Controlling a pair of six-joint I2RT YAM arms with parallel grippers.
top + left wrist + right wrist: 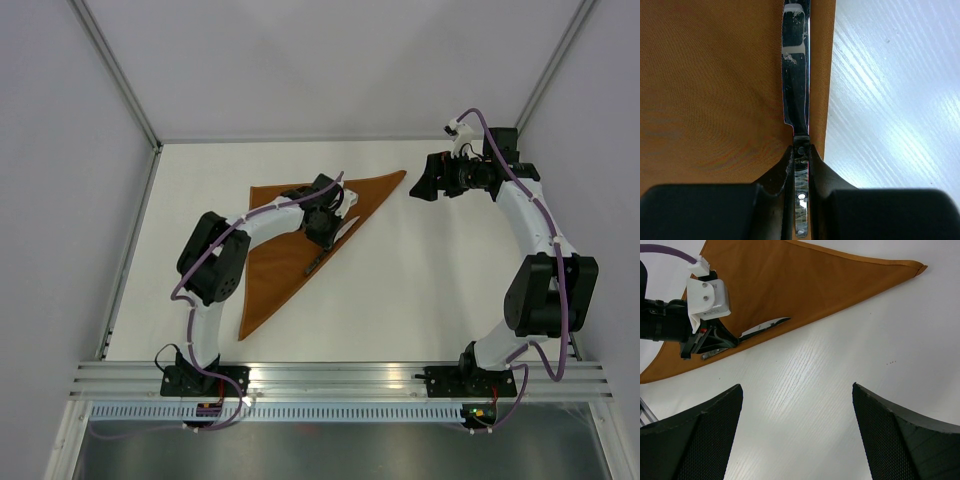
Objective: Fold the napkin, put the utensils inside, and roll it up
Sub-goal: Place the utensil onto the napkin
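The napkin [280, 250] lies folded into a triangle on the white surface [440, 290], and its long edge faces the side of the right arm [530, 230]. The left gripper [801, 149] is clamped on the handle of a knife [796, 75]. The blade runs along this long edge, just inside it. We cannot tell if the blade already touches the cloth, and we cannot make out a second utensil.

The main danger, in our judgement, is the place of the knife. It is very near the edge. If the fingers let it go here, it can slide over the cloth and end on the bare surface, or it can fall out later during the rolling. The grip is on a narrow handle, so the knife can also turn between the fingers. If the fingers part low over the cloth, they may catch it and pull the fold out of shape.

The right gripper [796, 387] hangs over bare surface with its fingers wide apart and holds nothing. It is near the right corner of the napkin but apart from it. Between the long edge and the right arm there is much free surface for moving. The left arm [240, 235] also has room toward the middle of the triangle. The right arm stands near the right wall [600, 200], so the room there is small.
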